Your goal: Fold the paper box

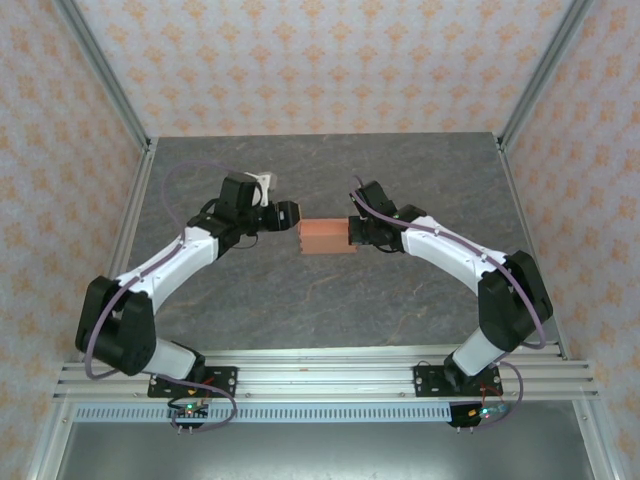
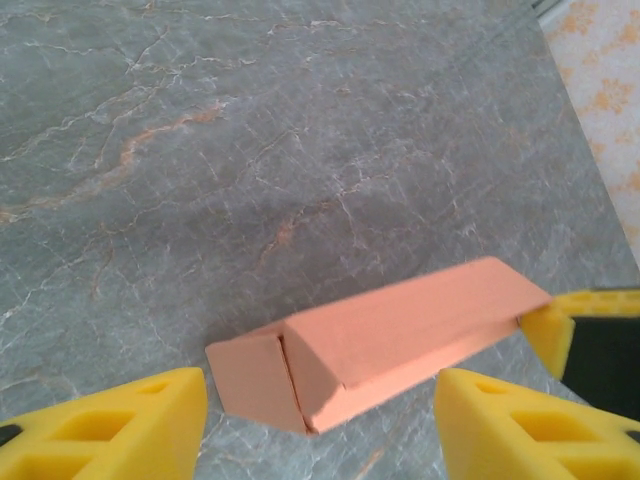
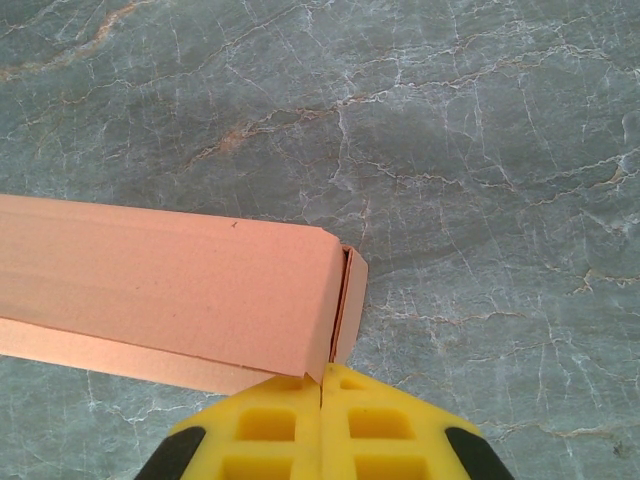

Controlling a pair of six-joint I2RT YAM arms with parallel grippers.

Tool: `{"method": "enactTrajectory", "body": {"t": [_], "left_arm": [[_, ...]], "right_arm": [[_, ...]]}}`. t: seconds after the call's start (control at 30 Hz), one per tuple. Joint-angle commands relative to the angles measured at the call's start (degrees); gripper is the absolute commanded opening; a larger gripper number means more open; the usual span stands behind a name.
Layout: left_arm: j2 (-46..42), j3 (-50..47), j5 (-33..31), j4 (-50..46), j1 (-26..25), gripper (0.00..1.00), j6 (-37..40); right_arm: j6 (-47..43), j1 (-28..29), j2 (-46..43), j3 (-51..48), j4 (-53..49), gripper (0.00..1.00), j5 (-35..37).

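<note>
The paper box [image 1: 325, 238] is a small salmon-orange rectangular box held up above the grey table between the two arms. My left gripper [image 1: 291, 216] is at its left end, open. In the left wrist view its yellow fingers [image 2: 130, 425] stand wide apart on either side of the box [image 2: 400, 330], whose end flaps show a thin seam, and nothing is held. My right gripper [image 1: 352, 231] is at the box's right end. In the right wrist view the gripper [image 3: 322, 378] is shut, its tips gripping the end of the box [image 3: 170, 285], where a flap stands slightly ajar.
The grey marble-patterned table [image 1: 330, 310] lies bare beneath the box. An aluminium rail [image 1: 320, 375] runs along the near edge by the arm bases. Metal posts and patterned walls enclose the left, right and far sides.
</note>
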Motion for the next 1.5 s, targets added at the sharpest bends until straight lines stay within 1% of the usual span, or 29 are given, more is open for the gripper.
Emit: {"method": "enactTrajectory", "body": {"t": [0.0,0.13,0.2,0.3,0.5,0.63,0.77,1.0,1.23,1.47], "left_arm": [[3.3,3.4,2.1,2.4,0.2,0.61,-3.7],[6.6,3.9,3.3,2.9,0.2,0.58,-5.6],[7.5,2.5,3.4,4.1,0.2,0.56,-6.3],[8.0,0.0,4.1,7.6,0.0,0.53,-9.3],[8.8,-2.9,5.1,10.2,-1.2,0.49,-10.8],[9.3,-4.6,4.3,12.2,-2.0,0.45,-11.8],[10.2,-6.1,1.7,13.1,-3.2,0.42,-11.6],[10.1,-10.2,-1.2,15.6,-3.6,0.36,-12.2],[9.8,-10.9,-1.7,15.6,-4.0,0.35,-12.2],[8.9,-10.9,-3.0,14.6,-4.5,0.35,-11.9]], "right_arm": [[-0.4,0.4,-1.6,-0.5,-0.9,0.01,2.0],[-0.4,0.5,-1.8,-0.7,-0.8,0.01,2.3],[-0.5,0.4,-1.7,-0.8,-0.7,0.01,2.3],[-0.4,0.4,-1.6,-1.0,-0.4,0.01,2.3],[-0.1,0.5,-1.8,-1.4,-0.1,0.01,2.2],[0.6,0.4,-1.8,-2.1,0.6,0.01,1.9],[1.0,0.4,-1.9,-2.9,1.3,0.02,1.8],[0.4,0.4,-4.0,-3.6,1.0,0.08,3.3],[0.0,0.4,-5.1,-3.2,0.3,0.14,2.7],[-1.2,0.4,-5.9,-2.6,-1.2,0.29,0.8]]}}
